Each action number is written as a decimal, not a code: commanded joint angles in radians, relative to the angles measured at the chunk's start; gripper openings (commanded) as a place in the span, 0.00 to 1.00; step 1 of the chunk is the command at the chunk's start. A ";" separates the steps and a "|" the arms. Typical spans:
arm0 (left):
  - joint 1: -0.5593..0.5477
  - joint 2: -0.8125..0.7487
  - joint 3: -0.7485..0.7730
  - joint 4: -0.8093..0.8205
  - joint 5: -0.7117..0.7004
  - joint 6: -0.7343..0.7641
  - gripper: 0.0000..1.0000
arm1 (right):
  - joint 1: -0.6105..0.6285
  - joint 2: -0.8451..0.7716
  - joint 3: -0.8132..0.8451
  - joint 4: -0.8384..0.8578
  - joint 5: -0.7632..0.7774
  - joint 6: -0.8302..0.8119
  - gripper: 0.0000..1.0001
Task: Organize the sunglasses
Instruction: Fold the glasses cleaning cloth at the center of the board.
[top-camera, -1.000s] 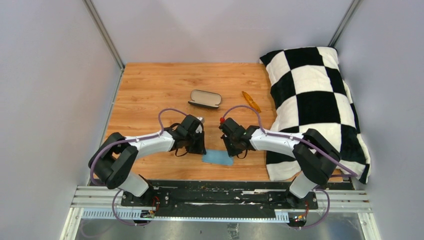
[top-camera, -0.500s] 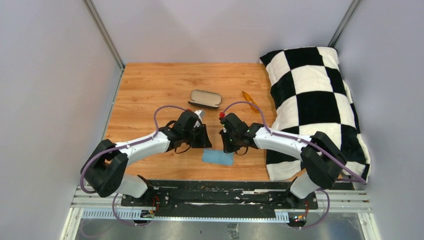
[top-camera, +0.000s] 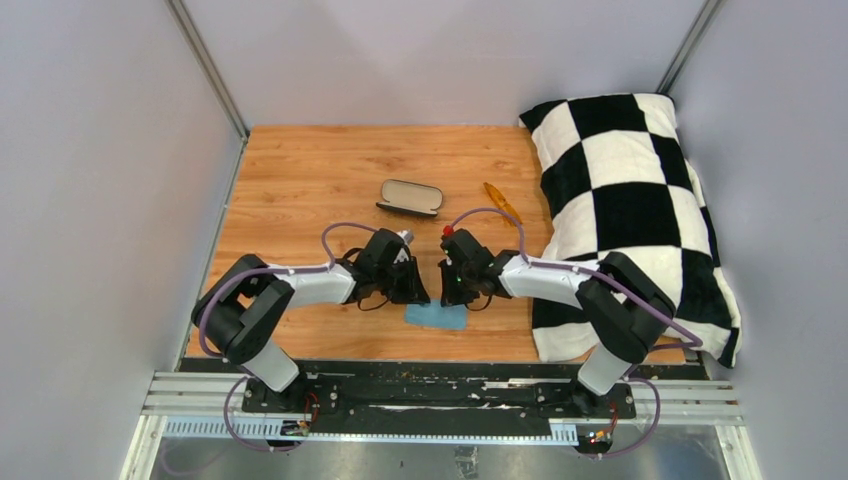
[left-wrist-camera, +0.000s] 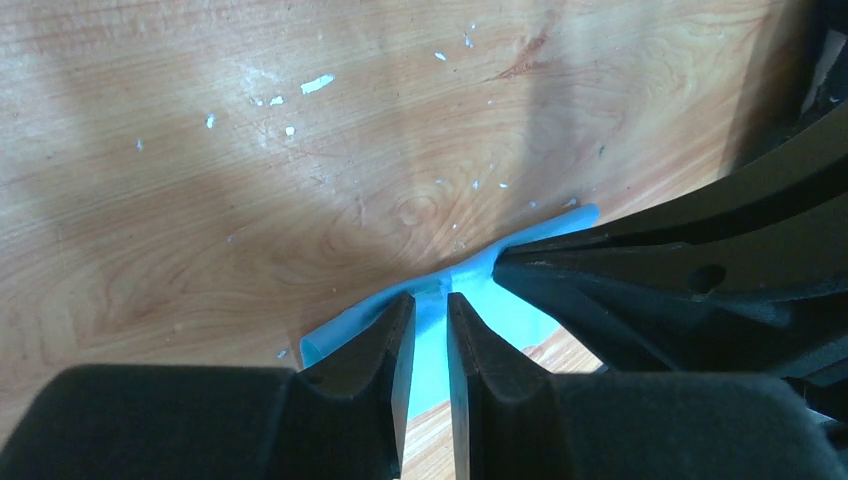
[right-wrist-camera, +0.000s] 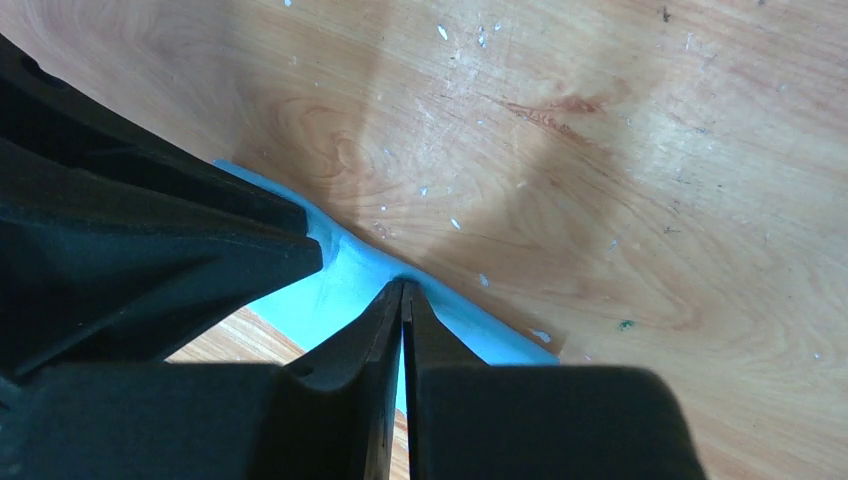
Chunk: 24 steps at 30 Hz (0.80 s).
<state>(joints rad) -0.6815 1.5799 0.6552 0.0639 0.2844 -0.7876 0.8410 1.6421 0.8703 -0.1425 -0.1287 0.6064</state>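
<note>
While both arms crouch low at the near side of the table (top-camera: 290, 180), the left gripper (left-wrist-camera: 430, 310) is part open at a raised fold of the light-blue cloth (top-camera: 437, 317), and the right gripper (right-wrist-camera: 402, 290) is clamped tight on its far edge. Farther back lies the black case (top-camera: 411, 197), its pale inside showing. Beyond it to the right, just beside the checkered pillow (top-camera: 620, 200), lie the sunglasses (top-camera: 502, 203), untouched. They look light, thin and brittle, with likely slick lenses. The bridge or a folded temple seems the safest hold.

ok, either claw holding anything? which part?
The right claw pinches the cloth at its far edge, left claw part open beside it; sunglasses untouched.
</note>
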 joint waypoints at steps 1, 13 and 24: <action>-0.003 0.035 0.006 0.015 -0.045 0.034 0.23 | -0.020 0.023 -0.039 0.009 0.035 0.009 0.09; -0.003 -0.162 0.069 -0.208 -0.161 0.117 0.28 | -0.021 -0.075 0.015 -0.062 0.048 -0.025 0.10; -0.003 -0.118 0.032 -0.153 -0.038 0.085 0.26 | -0.029 -0.033 0.015 -0.062 0.043 -0.029 0.10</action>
<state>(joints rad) -0.6830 1.4620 0.7082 -0.1066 0.1917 -0.6910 0.8276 1.6154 0.8860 -0.1654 -0.1013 0.5961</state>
